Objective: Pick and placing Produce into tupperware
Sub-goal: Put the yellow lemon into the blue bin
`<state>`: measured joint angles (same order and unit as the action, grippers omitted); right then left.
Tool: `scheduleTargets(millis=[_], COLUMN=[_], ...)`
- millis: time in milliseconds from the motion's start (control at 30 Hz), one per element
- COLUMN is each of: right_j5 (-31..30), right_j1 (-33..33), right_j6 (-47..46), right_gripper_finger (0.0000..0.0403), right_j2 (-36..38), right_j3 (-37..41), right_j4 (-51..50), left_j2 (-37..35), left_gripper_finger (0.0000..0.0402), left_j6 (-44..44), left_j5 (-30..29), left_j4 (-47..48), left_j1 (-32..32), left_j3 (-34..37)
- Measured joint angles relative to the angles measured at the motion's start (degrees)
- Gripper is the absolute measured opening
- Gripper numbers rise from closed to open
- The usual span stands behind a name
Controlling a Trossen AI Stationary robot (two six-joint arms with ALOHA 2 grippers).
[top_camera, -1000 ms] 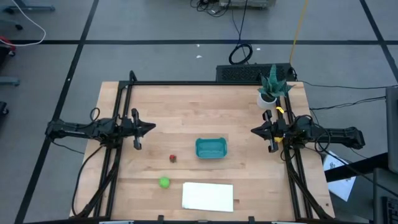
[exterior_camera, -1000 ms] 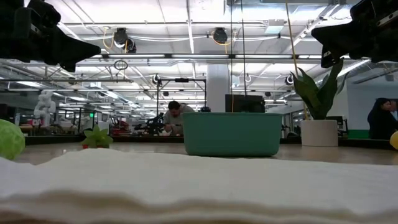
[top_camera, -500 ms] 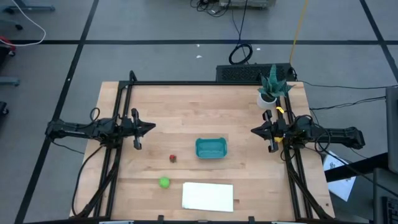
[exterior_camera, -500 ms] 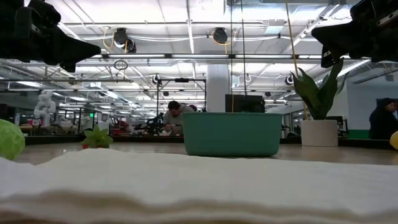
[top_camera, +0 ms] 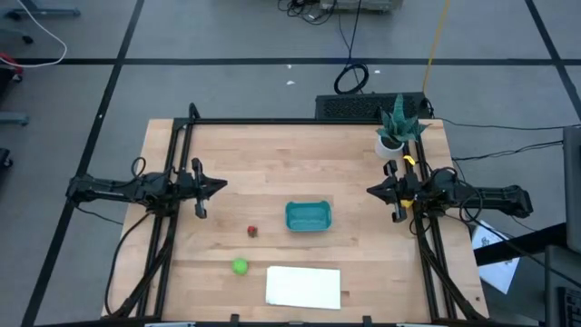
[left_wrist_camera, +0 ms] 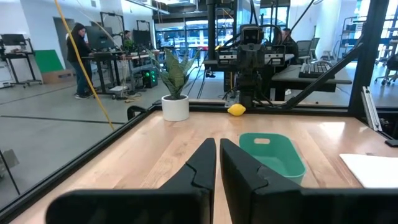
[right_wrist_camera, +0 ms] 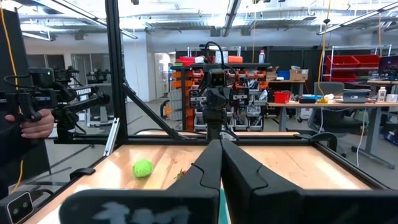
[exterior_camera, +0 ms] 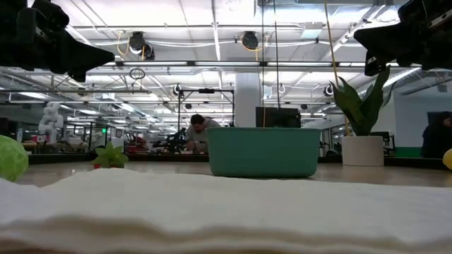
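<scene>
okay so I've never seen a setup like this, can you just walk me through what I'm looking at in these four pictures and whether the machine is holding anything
It is a robot with two dark arms at a wooden table. One picture looks straight down from above, one looks level across the tabletop, and two come from cameras on the arms' wrists.

From above, the left gripper waits at the left edge and the right gripper at the right edge. Both are shut and hold nothing.

On the table lie a teal tub, empty as seen from above, a small dark red fruit to its left, a green ball, and a flat white sheet. A potted plant stands in the far right corner, and a yellow lemon lies near it, by the right arm.

The wrist and low pictures also show a workshop behind the table, with people in it.
</scene>
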<state>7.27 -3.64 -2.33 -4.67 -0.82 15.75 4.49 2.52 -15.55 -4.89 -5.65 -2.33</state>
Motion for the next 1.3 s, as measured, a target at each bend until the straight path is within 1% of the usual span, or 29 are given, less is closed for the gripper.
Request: scheduleTargets(millis=[733,867,933,1067,1233,1300], right_j5=[-0.3,-6.1,-7.5,-7.9,-13.4,-13.7], right_j1=[0.0,0.0,0.0,0.0,0.0,0.0], right_j6=[-0.9,-3.7,-4.2,-5.5,-6.0,-6.0], right_gripper_finger=[0.0,0.0,0.0003,0.0026,0.0071,0.0087], right_j2=[0.0,-0.1,-0.5,-2.8,-5.9,-7.1], right_j3=[0.0,0.0,-0.7,-3.7,-10.0,-11.9], right_j4=[0.3,0.3,-0.3,-6.0,-12.2,-15.7], left_j2=[0.0,0.0,0.0,0.0,0.0,0.0], left_gripper_finger=[0.0026,0.0026,0.0026,0.0026,0.0026,0.0026], left_j6=[-1.1,-1.1,-1.1,-1.1,-1.1,-1.1], left_j5=[0.0,0.0,0.0,0.0,0.0,0.0], left_j4=[0.0,0.0,0.0,0.1,0.3,0.3], left_j1=[0.0,0.0,0.0,0.0,0.0,0.0], left_j3=[0.0,0.0,0.0,0.0,0.0,0.0])
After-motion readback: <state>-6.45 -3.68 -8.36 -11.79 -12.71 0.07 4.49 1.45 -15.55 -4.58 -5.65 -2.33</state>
